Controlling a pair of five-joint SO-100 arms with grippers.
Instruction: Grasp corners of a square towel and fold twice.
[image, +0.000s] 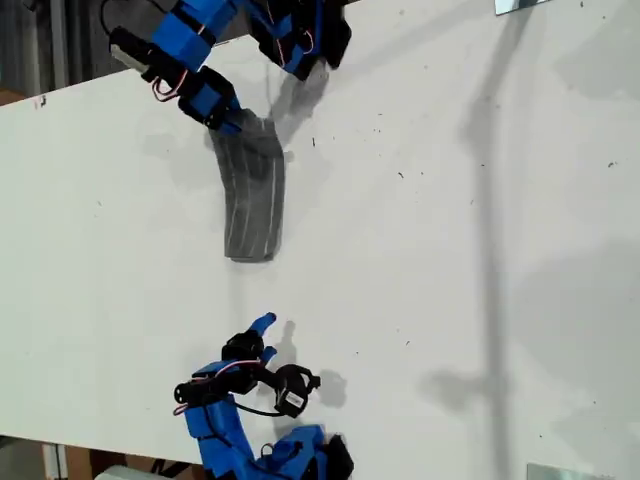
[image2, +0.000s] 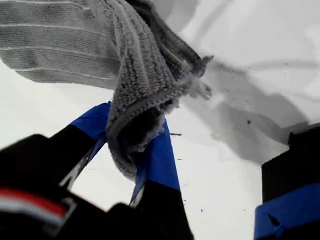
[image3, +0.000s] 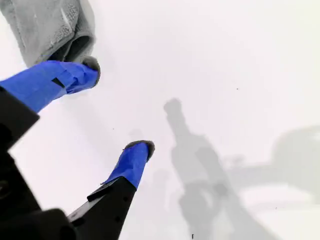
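The grey striped towel lies folded into a narrow band on the white table, stretching from the arm at the exterior view's top towards the one at its bottom. My first gripper is shut on the towel's far end, which bunches between its blue fingers with a corner poking out. That end of the towel is raised slightly. My second gripper stands open a short way from the towel's near end, nothing between its fingertips. The towel's near end shows just beyond that gripper.
The table's edges cross the exterior view's top left and bottom left. Small metal pieces sit at that view's upper right and lower right. Long arm shadows cross the table surface.
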